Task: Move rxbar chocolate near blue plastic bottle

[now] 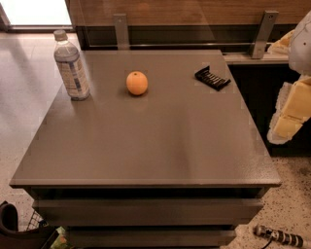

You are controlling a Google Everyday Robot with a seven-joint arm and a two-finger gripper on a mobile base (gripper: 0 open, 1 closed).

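The bench (146, 146) has a flat grey-brown top with a soft pale sheen, and darker grey drawer fronts below. The rxbar chocolate (212, 78) is black, crossed by a row of thin white marks. The blue plastic bottle (71, 65) is clear, with a pale grey cap and a bluish-white label printed with faint grey text. The orange (137, 82) is bright orange with a tiny dark stem spot. At the right edge of the view, beside the bench, the gripper (286, 119) shows pale yellow blocks edged in white. The floor (291, 194) is cream, speckled with dark flecks. The wall panel (194, 9) behind is warm brown wood grain.
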